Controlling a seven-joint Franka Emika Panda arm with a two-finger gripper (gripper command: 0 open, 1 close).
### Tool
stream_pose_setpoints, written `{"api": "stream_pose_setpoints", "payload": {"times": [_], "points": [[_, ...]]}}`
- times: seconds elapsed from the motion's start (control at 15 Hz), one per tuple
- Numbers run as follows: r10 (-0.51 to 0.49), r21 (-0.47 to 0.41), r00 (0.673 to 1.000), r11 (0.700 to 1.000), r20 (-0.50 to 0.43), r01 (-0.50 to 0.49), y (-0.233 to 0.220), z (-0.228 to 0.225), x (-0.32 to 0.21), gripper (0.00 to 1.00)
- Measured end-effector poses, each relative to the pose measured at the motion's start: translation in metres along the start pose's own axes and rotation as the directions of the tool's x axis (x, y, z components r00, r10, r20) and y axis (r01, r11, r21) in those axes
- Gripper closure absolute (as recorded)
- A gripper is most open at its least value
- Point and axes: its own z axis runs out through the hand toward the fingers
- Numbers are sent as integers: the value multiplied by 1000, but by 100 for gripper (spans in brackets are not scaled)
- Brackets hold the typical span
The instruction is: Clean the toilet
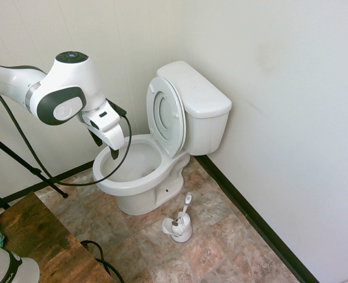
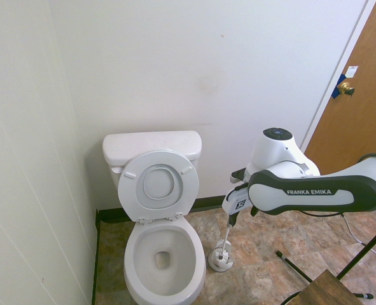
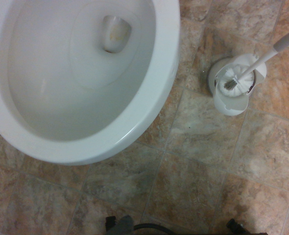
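Note:
The white toilet (image 1: pixel 194 100) stands against the back wall with its seat and lid (image 1: pixel 165 115) tilted up against the tank. The bowl's rim (image 1: pixel 123 187) is bare, and the bowl (image 3: pixel 149 112) looks clean apart from a faint stain at the drain. My gripper (image 1: pixel 105 147) hangs open and empty above the floor off the front of the bowl, pointing down. In the second exterior view the toilet (image 2: pixel 153 145) is at the left, and the arm is to its right, above the floor beside the bowl.
A white brush holder (image 1: pixel 179 227) with a toilet brush (image 3: pixel 234 81) in it stands on the tiled floor beside the bowl. A wooden table corner (image 1: pixel 38 236) is near the arm's base. A brown door (image 2: pixel 359 95) is at the far right, and a black baseboard (image 1: pixel 250 218) runs along the wall.

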Motion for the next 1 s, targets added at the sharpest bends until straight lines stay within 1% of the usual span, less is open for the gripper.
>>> {"api": "stream_pose_setpoints", "payload": {"times": [0.13,0.27,0.47,0.6,0.73,0.87,0.93,1.0], "points": [[3,1,1000,1000,-3,-3,-1,1,2,0],[42,18,999,999,-14,-42,-6,-3,14,0],[173,24,985,985,-25,-172,-12,4,65,0],[263,-7,964,965,-29,-263,-15,30,105,0],[338,-48,941,940,-23,-339,-17,67,140,0],[387,-88,922,918,-13,-386,-16,109,167,0],[403,-100,915,911,-2,-401,-27,138,185,0],[416,-94,909,905,7,-414,-28,138,187,0]]}}
